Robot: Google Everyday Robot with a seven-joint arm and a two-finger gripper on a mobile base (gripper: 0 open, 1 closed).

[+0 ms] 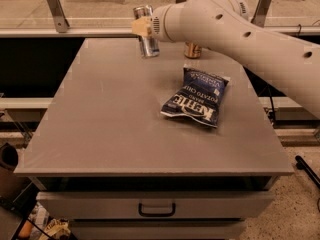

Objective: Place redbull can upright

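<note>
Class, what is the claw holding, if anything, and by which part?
The claw grips the redbull can around its upper half, over the table's far end.

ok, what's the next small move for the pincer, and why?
Probably ease up a touch more, still holding the can. The pincer grips the can near its top, by the table's far edge. The can looks almost upright; whether its base is at or above the surface, and by how much, I cannot tell. The gold can and chip bag sit clear of it.
</note>
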